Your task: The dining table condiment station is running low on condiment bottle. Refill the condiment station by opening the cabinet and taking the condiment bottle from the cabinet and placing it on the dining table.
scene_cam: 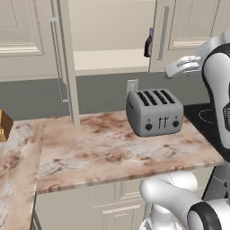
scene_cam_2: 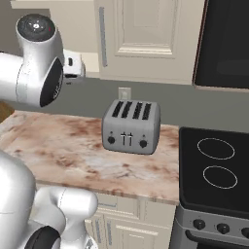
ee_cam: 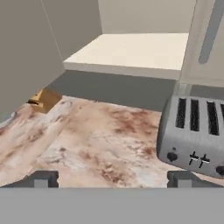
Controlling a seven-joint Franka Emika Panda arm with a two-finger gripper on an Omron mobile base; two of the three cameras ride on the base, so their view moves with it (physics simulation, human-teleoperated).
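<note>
A: The condiment bottle (scene_cam: 148, 43) is seen standing up on the pale shelf of the open cabinet (scene_cam: 108, 31), at the shelf's right end, just beside the shut door with the long silver handle (scene_cam: 163, 32). It is up and to the left of the pincer (scene_cam: 183, 67) in the left base view, and the two are apart.

B: What is seen around the pincer, biggest first?

A: The cabinet is found ahead of the pincer and above it, with its left door (scene_cam: 66, 63) swung out. The marble counter (scene_cam: 112, 148) is spread out below the pincer. A black stove top (scene_cam_2: 214, 170) is set to the right, touching the counter's end. A grey toaster (ee_cam: 194, 133) with four slots is stood on the counter, below the pincer and a little to its right in the hand view. A small brown box (ee_cam: 43, 99) is seen far off to the left on the counter.

B: How is the pincer held?

A: It is held wide, and nothing is gripped between its two dark tips (ee_cam: 41, 178).
</note>
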